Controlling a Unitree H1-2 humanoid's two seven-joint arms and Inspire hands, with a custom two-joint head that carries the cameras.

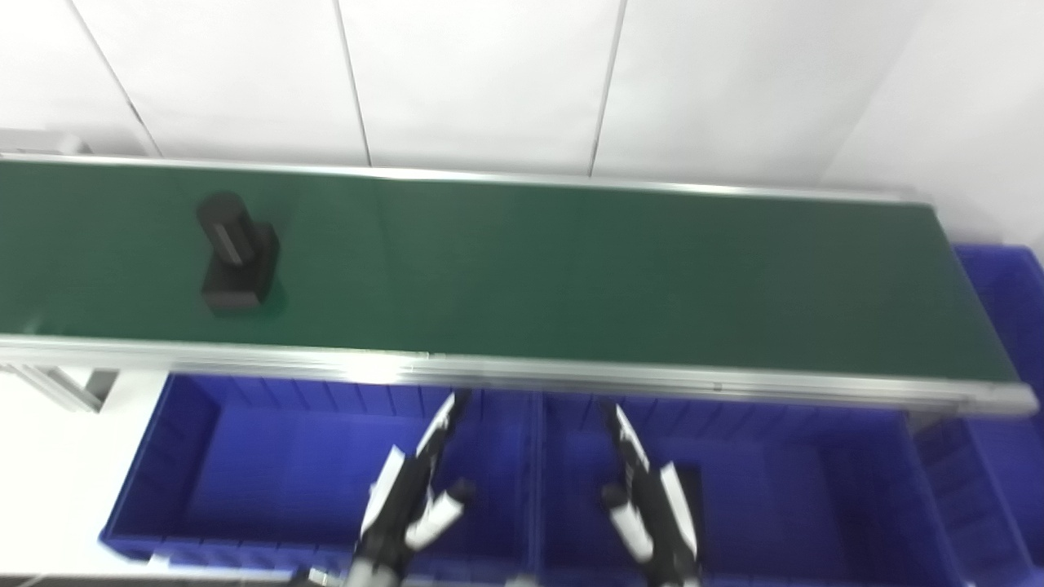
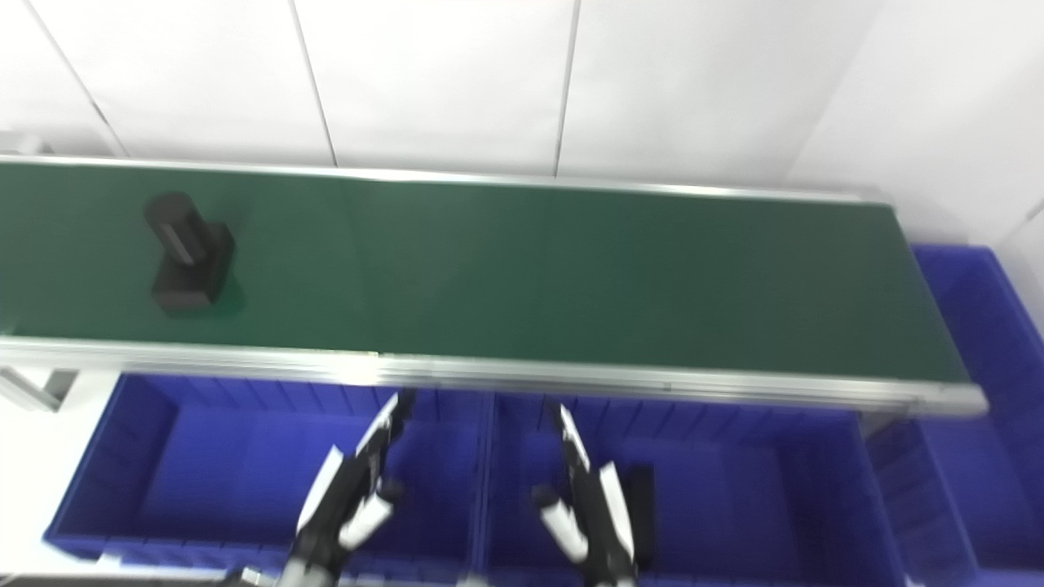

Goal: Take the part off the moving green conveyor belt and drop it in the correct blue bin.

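Observation:
A black part [image 1: 236, 254], a cylinder on a blocky base, lies on the green conveyor belt [image 1: 571, 277] near its left end. Two blue bins sit below the belt's near rail: a left bin [image 1: 204, 481] and a right bin [image 1: 783, 497]. My left hand [image 1: 416, 489] hovers over the left bin's right side, fingers stretched out and apart, holding nothing. Over the right bin's left side my right hand [image 1: 648, 497] is likewise open and empty. Both hands are close to the belt's near rail but far from the part. A dark object [image 2: 642, 514] lies in the right bin, behind my right hand.
A third blue bin [image 1: 1007, 326] stands past the belt's right end. An aluminium rail [image 1: 489, 371] runs along the belt's near edge, with a frame leg [image 1: 65, 383] at the left. White wall panels rise behind the belt.

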